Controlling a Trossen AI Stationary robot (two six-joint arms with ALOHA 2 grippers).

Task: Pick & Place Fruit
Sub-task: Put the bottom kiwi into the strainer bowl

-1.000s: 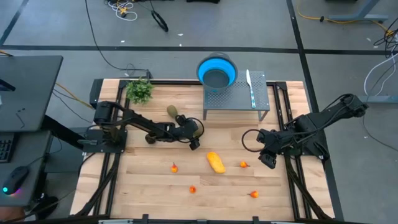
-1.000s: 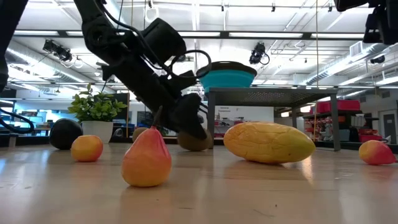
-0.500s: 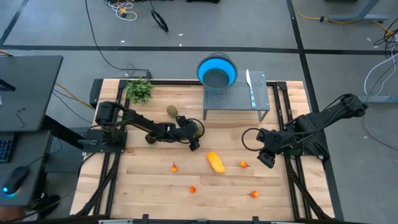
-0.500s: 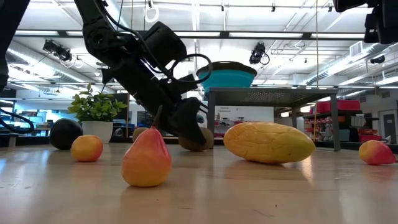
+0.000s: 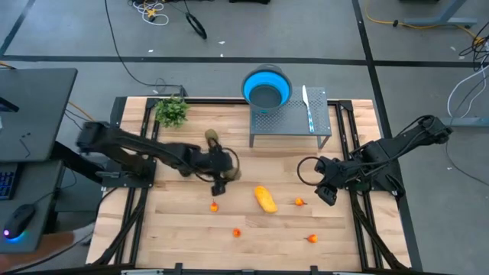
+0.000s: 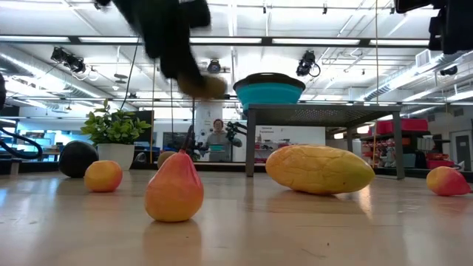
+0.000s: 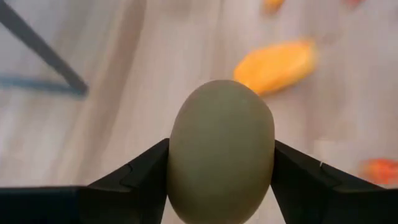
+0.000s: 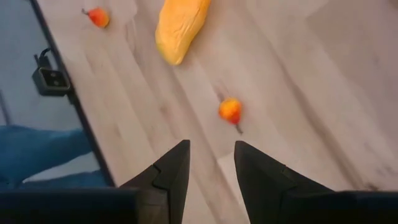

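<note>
The left tool (image 7: 221,186) holds a brown-green oval fruit (image 7: 221,152) squeezed between its two fingers, lifted clear of the bench (image 5: 183,221); in the low view the fruit (image 6: 203,86) shows as a blur high above the wood, apparently near the level of the blue bowl (image 6: 270,90). The second brown-green oval (image 5: 211,136) lies near the leafy sprig (image 5: 171,111). The oblong yellow fruit (image 5: 265,198) rests mid-bench, with small orange-red pieces (image 5: 299,202) scattered around it. The right tool (image 8: 208,171) hovers at the bench's right side, fingers narrowly apart and holding nothing.
</note>
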